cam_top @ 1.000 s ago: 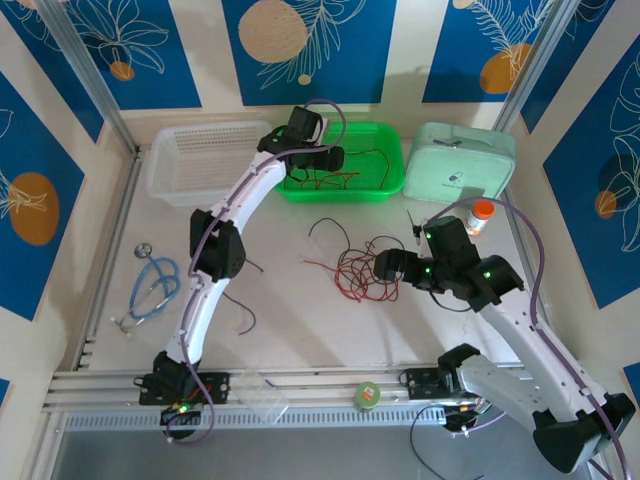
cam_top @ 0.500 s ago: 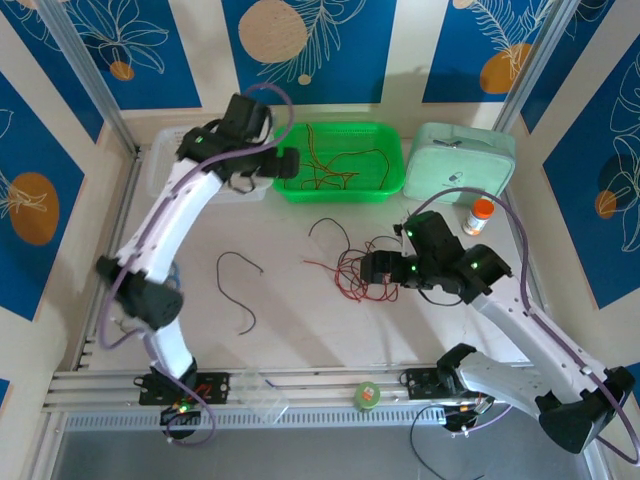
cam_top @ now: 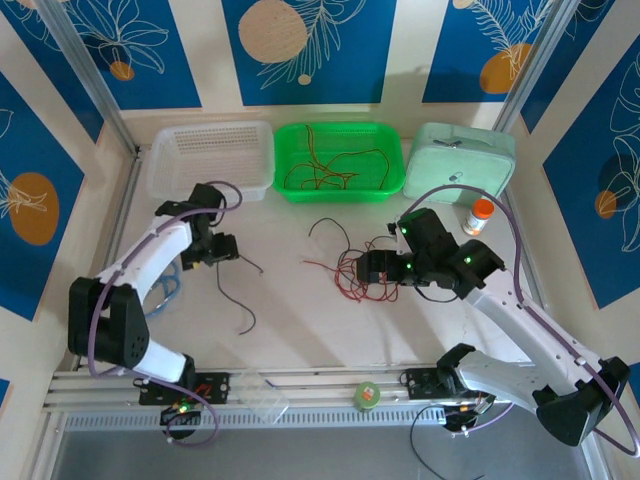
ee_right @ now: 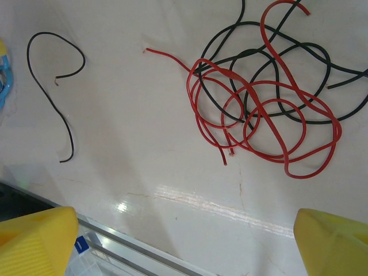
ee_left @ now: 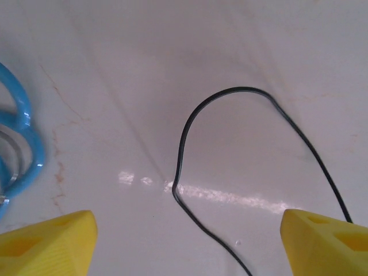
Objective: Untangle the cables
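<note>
Sprawling at the middle of the tabletop (cam_top: 300, 325), the tangle of red and black cables (ee_right: 264, 109) shows loop by loop in the right wrist view, while the top view adds more strands in a green basket (cam_top: 340, 192) at the far edge beside a white basket (cam_top: 165, 180). A lone black cable (ee_left: 230, 95) lies apart toward the left edge, near a light-blue tube (ee_left: 23, 115). Both the left hand (ee_left: 184, 241), above that strand, and the right hand (ee_right: 184, 241), above the tangle, are spread wide and hold nothing.
</note>
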You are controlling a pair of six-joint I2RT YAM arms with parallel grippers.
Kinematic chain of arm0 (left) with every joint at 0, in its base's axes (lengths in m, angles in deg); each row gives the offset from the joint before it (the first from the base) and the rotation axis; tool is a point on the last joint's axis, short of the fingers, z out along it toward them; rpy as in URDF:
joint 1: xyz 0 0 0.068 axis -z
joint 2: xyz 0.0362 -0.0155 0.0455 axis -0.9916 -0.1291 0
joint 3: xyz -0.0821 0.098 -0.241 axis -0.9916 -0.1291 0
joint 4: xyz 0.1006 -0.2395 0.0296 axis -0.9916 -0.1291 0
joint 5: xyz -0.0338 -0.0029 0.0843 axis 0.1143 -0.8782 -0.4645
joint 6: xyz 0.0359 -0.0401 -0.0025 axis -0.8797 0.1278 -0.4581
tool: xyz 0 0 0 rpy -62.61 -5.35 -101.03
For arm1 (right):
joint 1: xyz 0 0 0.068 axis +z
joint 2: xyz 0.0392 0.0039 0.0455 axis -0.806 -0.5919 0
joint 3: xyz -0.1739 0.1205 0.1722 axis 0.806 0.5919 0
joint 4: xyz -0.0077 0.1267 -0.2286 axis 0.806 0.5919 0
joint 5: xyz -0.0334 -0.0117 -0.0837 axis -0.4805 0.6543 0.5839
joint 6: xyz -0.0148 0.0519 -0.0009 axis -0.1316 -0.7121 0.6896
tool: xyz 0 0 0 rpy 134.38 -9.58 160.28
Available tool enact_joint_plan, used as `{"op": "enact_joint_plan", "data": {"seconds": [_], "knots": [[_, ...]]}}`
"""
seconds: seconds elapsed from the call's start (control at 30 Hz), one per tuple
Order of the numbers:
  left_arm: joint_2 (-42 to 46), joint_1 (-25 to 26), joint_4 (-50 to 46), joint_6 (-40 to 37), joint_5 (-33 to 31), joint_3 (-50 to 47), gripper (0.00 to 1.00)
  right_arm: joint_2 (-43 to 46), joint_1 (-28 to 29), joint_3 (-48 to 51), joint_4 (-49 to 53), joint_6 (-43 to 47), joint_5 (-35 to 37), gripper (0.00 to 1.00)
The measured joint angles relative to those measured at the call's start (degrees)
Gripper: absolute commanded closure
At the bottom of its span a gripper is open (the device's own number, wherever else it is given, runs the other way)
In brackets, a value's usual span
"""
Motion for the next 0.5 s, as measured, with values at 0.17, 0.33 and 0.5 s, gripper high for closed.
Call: {"op": "enact_joint_plan", "data": {"seconds": [0.17, 0.33, 0.5], "knots": [[-5.3, -0.3, 5.7, 1.6, -0.3, -2.4, 0.31, 0.8, 0.0, 0.0, 0.0, 0.0, 0.0, 0.03], [-8.9, -0.4, 10.3, 3.0, -1.2, -3.2, 0.45, 2.4, -0.1, 0.0, 0.3, 0.0, 0.1, 0.03], [-10.8, -0.5, 13.6, 4.0, -1.6, -3.8, 0.88, 4.3, -0.9, 0.0, 1.4, 0.0, 0.9, 0.03]]}}
